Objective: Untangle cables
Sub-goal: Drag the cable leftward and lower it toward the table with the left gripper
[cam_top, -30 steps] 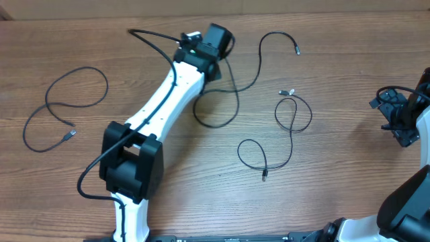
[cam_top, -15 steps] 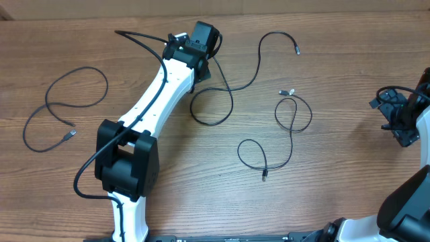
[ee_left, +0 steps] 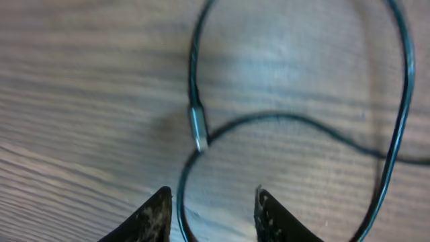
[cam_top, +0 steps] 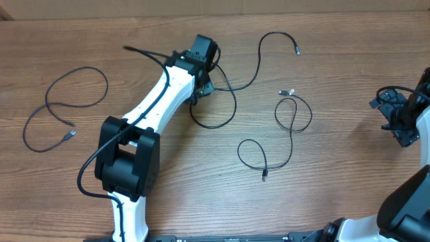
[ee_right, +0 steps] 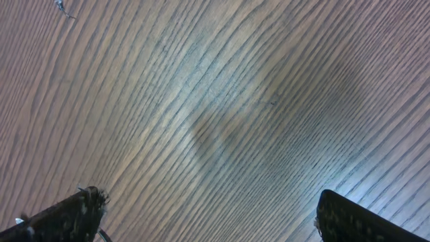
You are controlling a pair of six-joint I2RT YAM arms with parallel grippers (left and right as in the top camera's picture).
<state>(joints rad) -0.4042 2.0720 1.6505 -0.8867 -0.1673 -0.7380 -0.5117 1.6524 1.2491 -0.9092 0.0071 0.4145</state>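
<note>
Black cable (ee_left: 191,81) partly beneath left gripper (ee_left: 211,199)

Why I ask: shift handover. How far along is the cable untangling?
Done: the left cable and the right cable each lie apart from the others on the table. In hand: the left gripper, jaws parted, straddles the middle cable, whose plug lies against its own strand. Left: that crossing and the right cable's own loops; the right gripper hangs open, holding nothing.
</note>
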